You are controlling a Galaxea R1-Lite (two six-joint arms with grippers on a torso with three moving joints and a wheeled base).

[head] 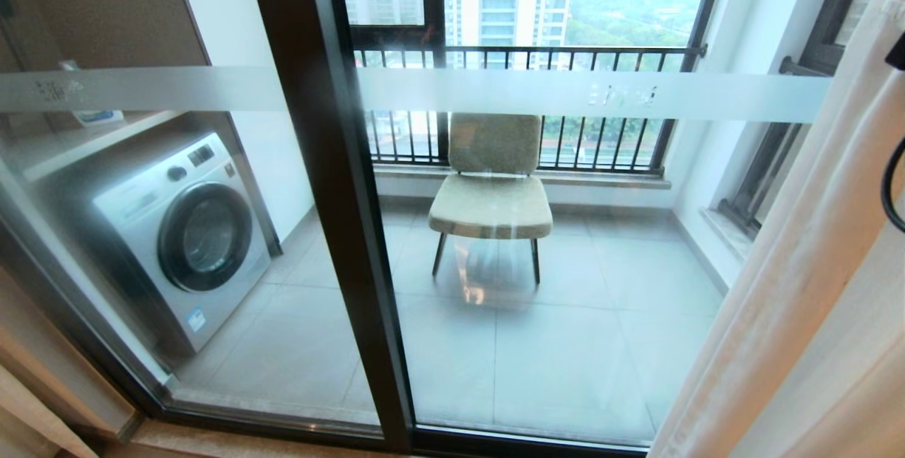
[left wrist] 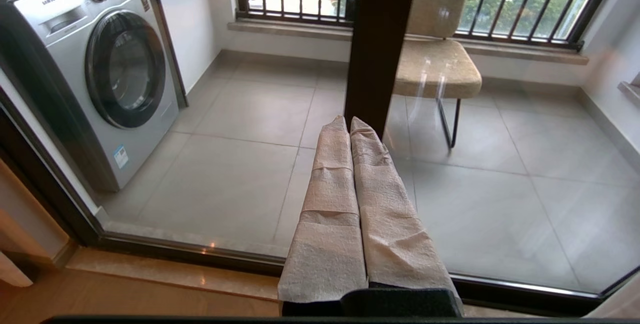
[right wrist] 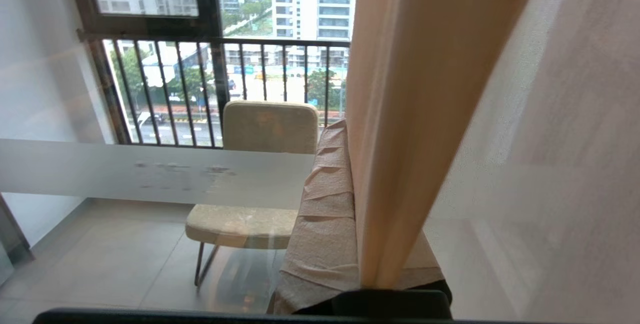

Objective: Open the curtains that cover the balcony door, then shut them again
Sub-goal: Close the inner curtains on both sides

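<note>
The balcony door (head: 332,196) stands uncovered over most of its width, dark-framed glass with a frosted band (head: 580,94). The curtains (head: 799,288) hang bunched at the right edge of the head view. In the right wrist view a fold of the cream drape (right wrist: 415,114) runs between the tape-wrapped fingers (right wrist: 325,189) of my right gripper (right wrist: 345,129), which is shut on it; the far finger is hidden behind the fabric. The white sheer (right wrist: 550,164) hangs beside the drape. My left gripper (left wrist: 349,121) is shut and empty, held low before the door's middle post (left wrist: 380,39).
Behind the glass are a beige chair (head: 493,196), a washing machine (head: 184,232) at the left and a railed window (head: 523,55). A wooden floor strip (left wrist: 150,289) runs along the door's bottom track.
</note>
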